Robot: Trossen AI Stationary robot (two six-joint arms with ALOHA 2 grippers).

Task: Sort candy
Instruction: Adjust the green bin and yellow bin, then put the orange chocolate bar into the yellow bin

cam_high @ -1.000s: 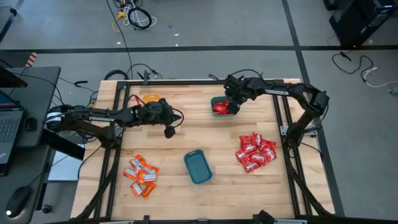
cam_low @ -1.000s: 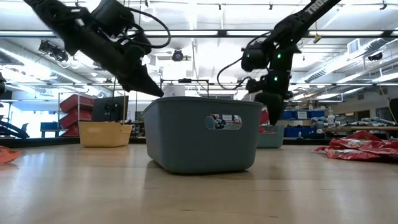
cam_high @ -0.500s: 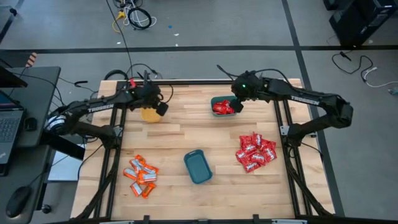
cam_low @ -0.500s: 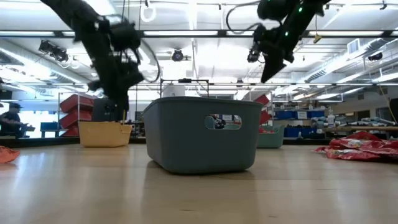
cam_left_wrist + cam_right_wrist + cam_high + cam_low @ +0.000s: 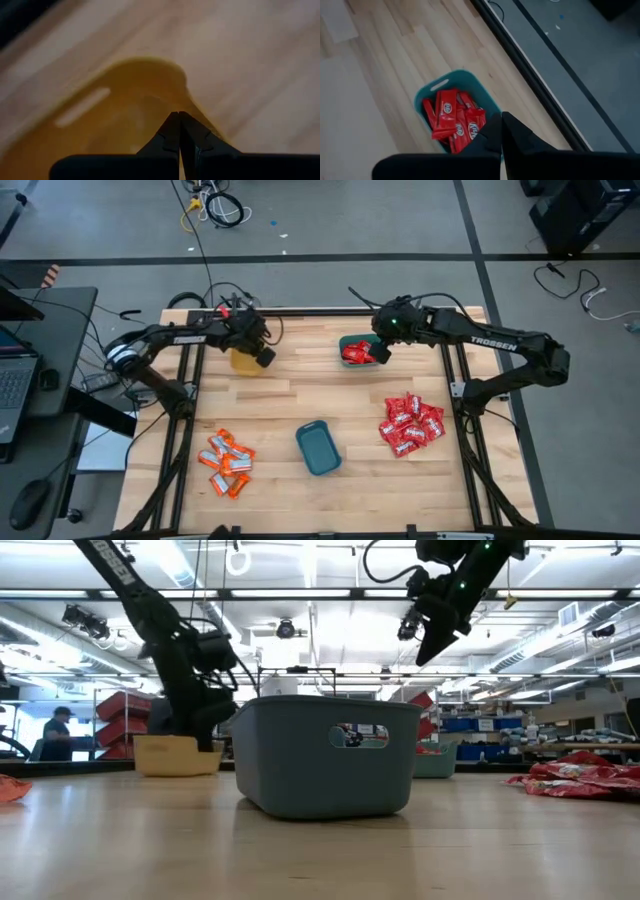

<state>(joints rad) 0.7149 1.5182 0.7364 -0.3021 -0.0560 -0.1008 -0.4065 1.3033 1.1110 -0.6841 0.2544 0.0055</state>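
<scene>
Currently the candy lies in three groups on the table (image 5: 290,395). Narrow red bars (image 5: 354,354) fill a teal bin (image 5: 372,358) near the far edge, right of the middle; the right wrist view shows these bars (image 5: 451,120) stacked inside that bin (image 5: 431,89). Wider red packets (image 5: 411,424) sit in a loose heap near the right edge, well apart from the bin. Orange-and-white packets (image 5: 227,461) lie in a cluster near the near left corner. A second teal bin (image 5: 318,447) stands between the two loose heaps, toward the near edge; from above it looks bare inside. In the low view this bin (image 5: 322,754) fills the middle, with the red heap (image 5: 582,780) at the right.

The right gripper (image 5: 382,350) hangs over the far teal bin's right rim, raised above it in the low view (image 5: 427,640). Its fingers (image 5: 512,135) are pressed together with nothing between them.

The left gripper (image 5: 262,356) is at a yellow bin (image 5: 240,361) near the far left corner, low beside it in the low view (image 5: 212,730). Its fingers (image 5: 172,132) are likewise clenched tip to tip, empty, pointing into the yellow bin (image 5: 100,125).
</scene>
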